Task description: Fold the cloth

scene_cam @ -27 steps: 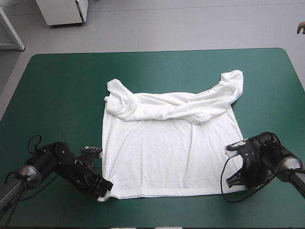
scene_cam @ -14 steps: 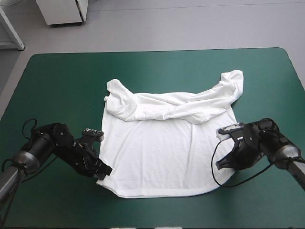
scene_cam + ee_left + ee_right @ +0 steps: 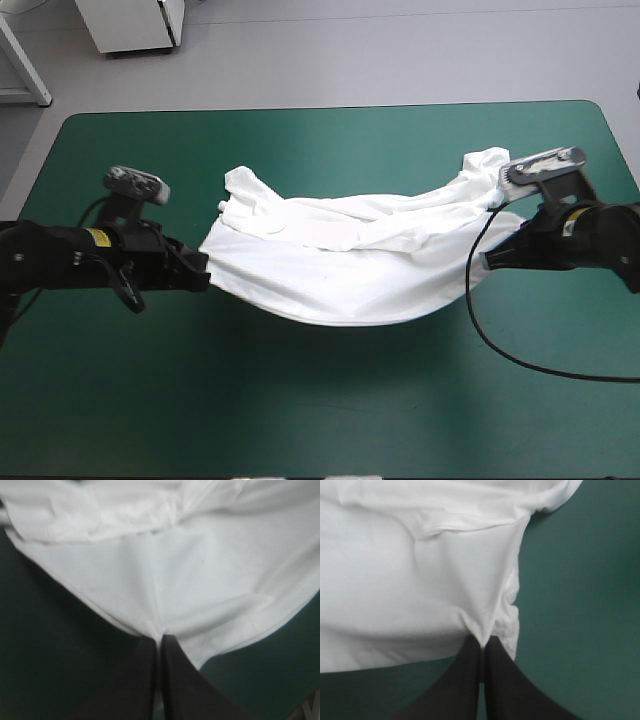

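Sagging between left gripper (image 3: 159,641) and right gripper (image 3: 483,643) — T-shirt (image 3: 340,280) hem.

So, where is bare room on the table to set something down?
Bare: the table's wide near strip, between T-shirt and near edge, and the far strip. Crowded: the middle, where left end effector and right end effector hold the T-shirt.
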Tool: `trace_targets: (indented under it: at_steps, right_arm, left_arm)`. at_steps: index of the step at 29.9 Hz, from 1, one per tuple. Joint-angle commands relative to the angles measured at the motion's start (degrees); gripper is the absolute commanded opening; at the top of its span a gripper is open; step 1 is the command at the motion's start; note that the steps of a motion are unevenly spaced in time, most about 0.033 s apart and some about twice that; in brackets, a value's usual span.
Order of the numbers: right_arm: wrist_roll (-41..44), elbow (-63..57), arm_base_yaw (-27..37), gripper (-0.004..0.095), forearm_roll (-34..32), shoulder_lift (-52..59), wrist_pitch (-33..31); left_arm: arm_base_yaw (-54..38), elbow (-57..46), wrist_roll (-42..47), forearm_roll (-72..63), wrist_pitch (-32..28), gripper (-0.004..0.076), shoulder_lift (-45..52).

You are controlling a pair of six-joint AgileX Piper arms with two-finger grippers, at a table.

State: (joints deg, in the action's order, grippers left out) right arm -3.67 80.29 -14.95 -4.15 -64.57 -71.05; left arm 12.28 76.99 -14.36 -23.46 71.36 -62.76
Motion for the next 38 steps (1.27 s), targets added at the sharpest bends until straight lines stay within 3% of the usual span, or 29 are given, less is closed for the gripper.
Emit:
trace_targets:
  at_steps: [1,9,18,25,34,38]
  right_arm:
    - [0.76,9.58,0.03,-0.0019,-1.25,4.39,1.3]
    - [0.76,30.8,0.03,-0.0019,-0.35,7.04,3.31]
    - [-0.95,49.99,0.03,-0.0019,2.74,4.65,18.38]
    - [-1.87,52.78,0.03,-0.0019,2.64,0.47,29.19]
    - [-0.13,54.8,0.03,-0.0019,-6.92,-13.88,43.99]
    - [0.24,60.54,0.03,-0.0019,-8.88,-23.06,48.85]
  left_arm:
    - [0.27,13.29,0.66,-2.64,2.54,-0.0009,2.12]
    - [0.27,40.98,-0.99,-2.73,2.31,-0.0009,0.39]
    - [0.27,67.25,-1.28,-2.57,-1.9,-0.0009,-6.71]
    - [0.16,71.13,-6.03,3.05,-17.74,-0.0009,-9.95]
    - [0.16,71.13,-7.01,8.68,-37.48,-0.0009,-21.65]
    - [0.16,71.13,-7.12,6.48,-50.84,-0.0009,-27.91]
